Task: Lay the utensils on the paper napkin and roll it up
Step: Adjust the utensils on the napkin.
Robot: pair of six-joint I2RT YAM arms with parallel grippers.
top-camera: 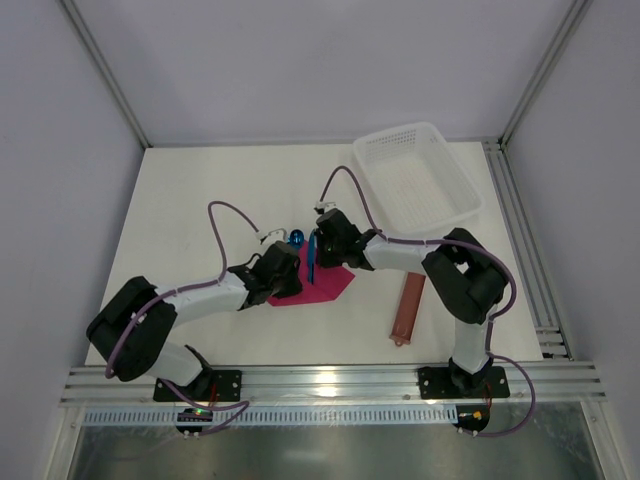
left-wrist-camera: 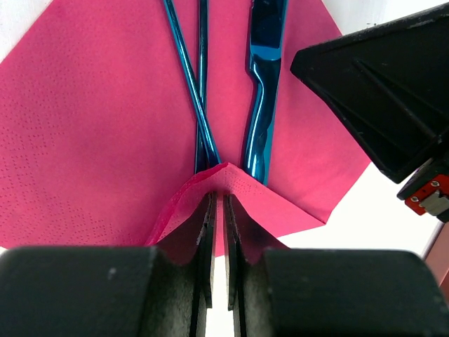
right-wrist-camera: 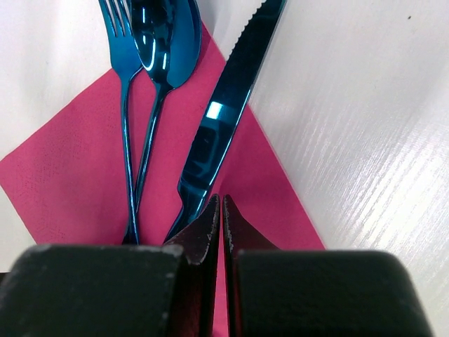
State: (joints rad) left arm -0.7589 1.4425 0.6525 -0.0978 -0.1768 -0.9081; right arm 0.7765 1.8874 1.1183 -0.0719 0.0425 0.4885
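Note:
The magenta paper napkin [top-camera: 322,285] lies flat between both arms, with the blue utensils [top-camera: 312,258] on it. The right wrist view shows a fork [right-wrist-camera: 126,105], a spoon [right-wrist-camera: 165,42] and a serrated knife [right-wrist-camera: 224,112] side by side on the napkin [right-wrist-camera: 70,175]. My left gripper [left-wrist-camera: 219,202] is shut on the napkin's near corner, and that corner is lifted into a small fold [left-wrist-camera: 224,179] over the ends of the handles [left-wrist-camera: 203,133]. My right gripper [right-wrist-camera: 222,205] is shut with nothing in it, its tips over the napkin by the knife's handle end.
A white mesh basket [top-camera: 420,180] stands at the back right. A reddish-brown oblong sleeve [top-camera: 408,305] lies right of the napkin, near the right arm. In the left wrist view the right gripper's black body [left-wrist-camera: 379,84] hangs just right of the knife.

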